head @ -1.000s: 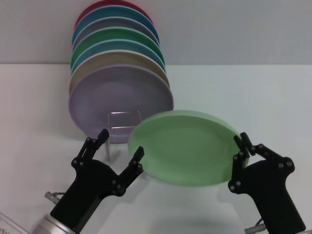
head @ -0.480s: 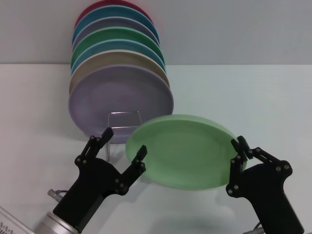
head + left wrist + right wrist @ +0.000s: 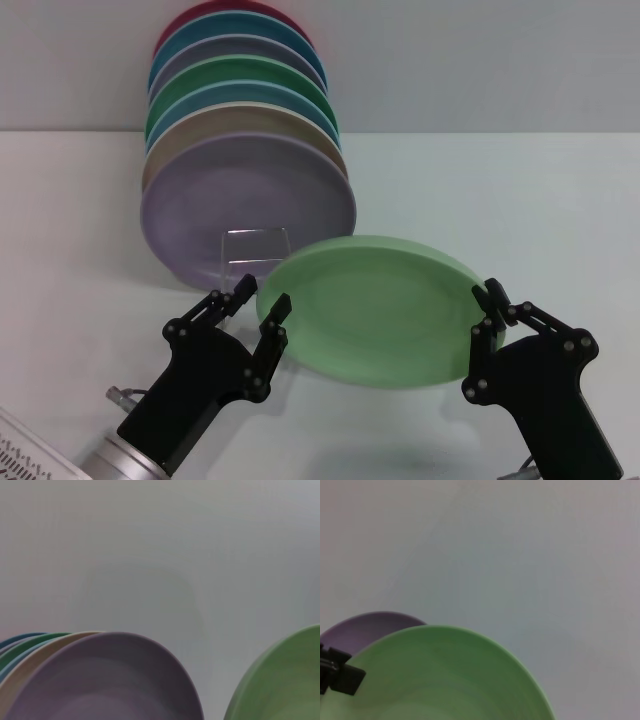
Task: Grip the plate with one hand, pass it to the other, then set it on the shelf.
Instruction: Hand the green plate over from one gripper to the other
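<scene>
The plate [image 3: 375, 310] hangs in the air above the white desk [image 3: 500, 190], tilted with its face up and toward the camera, held at its right-hand rim by the right gripper [image 3: 487, 312], whose fingers are clenched on that edge. The left gripper [image 3: 262, 298] sits at the opposite rim: its fingers are parted, one fingertip [image 3: 278, 306] at the plate's left edge and the other fingertip [image 3: 243, 289] just outside it, so the rim lies between or right at the jaws, but no firm pinch can be made out.

Beyond the left gripper, and close to it, the shelf [image 3: 255, 245] stands with its upright front loop just behind the plate's upper-left edge. Behind that loop a lavender plate [image 3: 245, 200] fronts a row of upright plates [image 3: 240, 90]; the held plate's far edge comes near its lower rim, with only a narrow gap. To the right of the right gripper and beyond it the desk lies open and bare, with wide room. The left wrist view shows the lavender plate [image 3: 107, 680] and the green plate's [image 3: 280, 680] edge side by side with a gap between.

Since half a second ago the left gripper has moved inward and down to the plate's left rim, its fingers closer together; the plate and right gripper have barely shifted.
</scene>
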`<state>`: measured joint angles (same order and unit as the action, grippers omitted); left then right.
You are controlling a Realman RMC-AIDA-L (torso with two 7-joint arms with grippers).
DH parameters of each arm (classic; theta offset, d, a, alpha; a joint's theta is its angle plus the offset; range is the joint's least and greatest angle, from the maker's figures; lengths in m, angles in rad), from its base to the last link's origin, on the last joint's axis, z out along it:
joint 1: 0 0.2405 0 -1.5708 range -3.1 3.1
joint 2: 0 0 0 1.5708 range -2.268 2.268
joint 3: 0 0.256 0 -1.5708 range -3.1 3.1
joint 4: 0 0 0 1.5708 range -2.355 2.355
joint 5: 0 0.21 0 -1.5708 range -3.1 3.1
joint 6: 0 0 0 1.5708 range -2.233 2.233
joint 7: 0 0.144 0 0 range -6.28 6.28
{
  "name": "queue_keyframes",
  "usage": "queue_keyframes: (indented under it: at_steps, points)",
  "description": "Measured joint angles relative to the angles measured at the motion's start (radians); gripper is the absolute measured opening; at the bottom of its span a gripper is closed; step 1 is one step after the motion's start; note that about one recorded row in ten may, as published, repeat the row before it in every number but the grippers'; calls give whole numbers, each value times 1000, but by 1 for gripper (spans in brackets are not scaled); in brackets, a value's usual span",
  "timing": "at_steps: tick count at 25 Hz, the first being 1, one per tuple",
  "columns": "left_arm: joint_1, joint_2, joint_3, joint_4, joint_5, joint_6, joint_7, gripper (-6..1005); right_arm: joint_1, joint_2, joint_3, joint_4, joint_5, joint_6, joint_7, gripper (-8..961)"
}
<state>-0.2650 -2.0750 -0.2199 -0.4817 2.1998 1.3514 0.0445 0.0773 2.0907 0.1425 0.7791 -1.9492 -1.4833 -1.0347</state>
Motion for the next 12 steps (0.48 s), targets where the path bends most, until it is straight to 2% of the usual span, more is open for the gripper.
queue_keyframes:
  at_steps: [3,12]
  points:
    - [-3,0,-2,0,0,-8,0,449,-3,0,0,4,0,-1,-3,16]
    - [-14,0,-5,0,0,-23,0,332,-5,-2,0,5,0,-2,-4,17]
